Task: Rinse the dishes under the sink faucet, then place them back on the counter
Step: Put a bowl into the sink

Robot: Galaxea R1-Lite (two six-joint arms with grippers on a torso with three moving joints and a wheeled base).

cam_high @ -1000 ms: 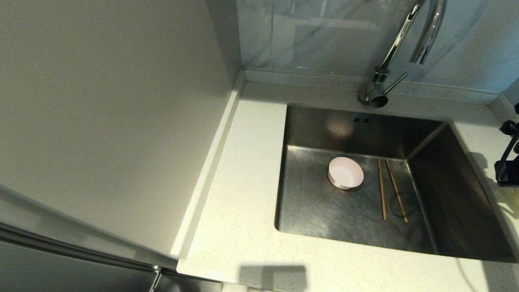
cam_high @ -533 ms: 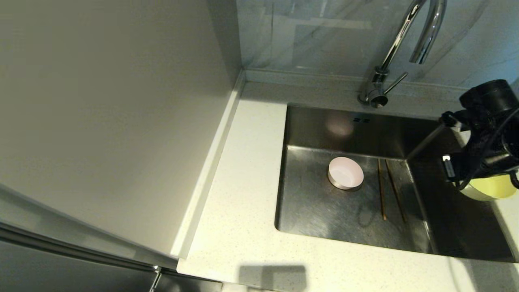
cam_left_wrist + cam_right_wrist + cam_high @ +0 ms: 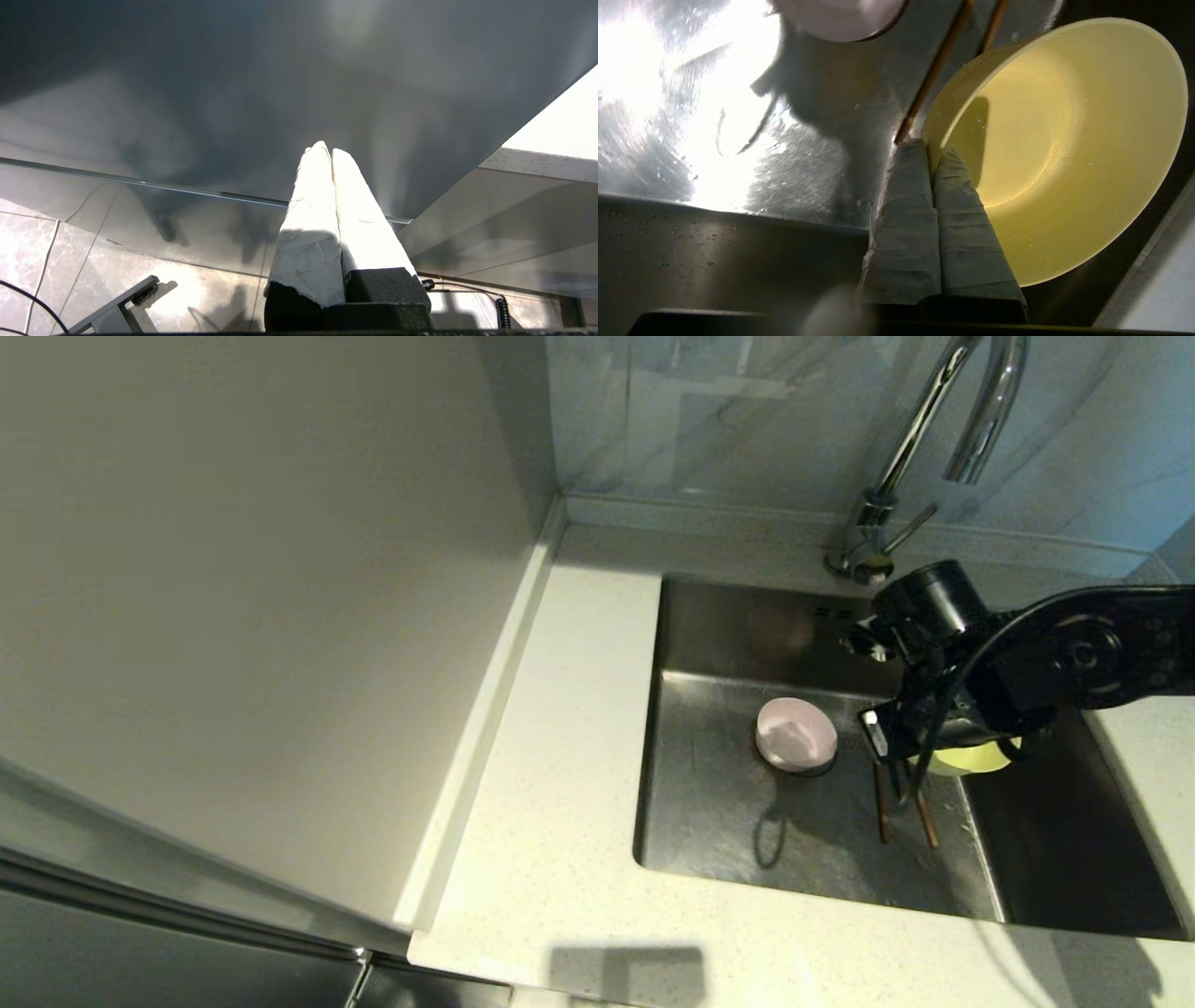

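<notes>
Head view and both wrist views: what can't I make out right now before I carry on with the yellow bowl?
- Head view: the right gripper is hidden by its own arm; the yellow bowl only peeks out beneath.
- Head view: the chopsticks' far ends are hidden by that arm.
- Head view: the faucet's arch is cut off by the edge.
- Right wrist view: the pink bowl is cut off by the edge.

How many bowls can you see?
2. The pink bowl sits on the sink floor. The yellow bowl is pinched by its rim in the right gripper, above the chopsticks.
</notes>
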